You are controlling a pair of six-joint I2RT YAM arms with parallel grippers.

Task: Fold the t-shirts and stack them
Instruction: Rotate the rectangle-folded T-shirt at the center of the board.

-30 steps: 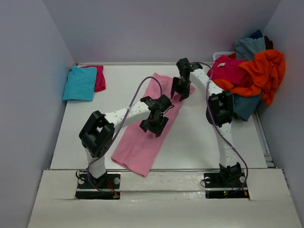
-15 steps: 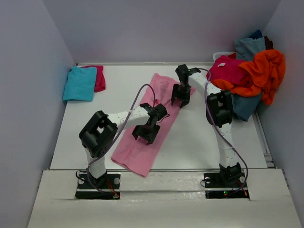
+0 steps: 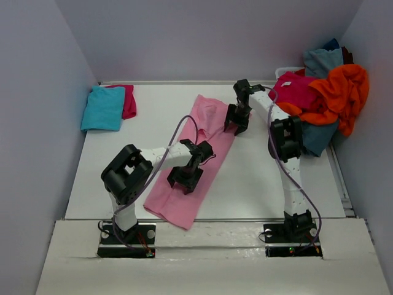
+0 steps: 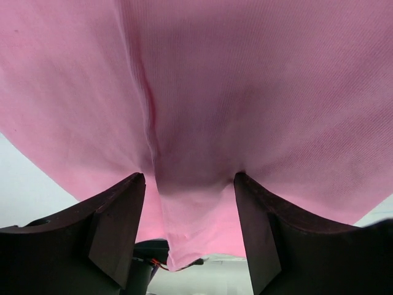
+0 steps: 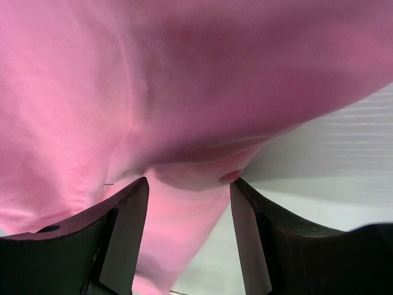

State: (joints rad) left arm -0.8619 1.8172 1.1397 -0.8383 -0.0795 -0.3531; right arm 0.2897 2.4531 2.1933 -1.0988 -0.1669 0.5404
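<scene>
My left gripper has shifted nearer over the one pink t-shirt; it and my right gripper stand released. Two folded t-shirts lie far left.

In both wrist views the pink shirt fills nearly the whole view and is cut off at the top and at both sides. From above, a magenta shirt lies mostly hidden under the turquoise shirt, and the orange shirt covers much of the grey-blue shirt.
</scene>
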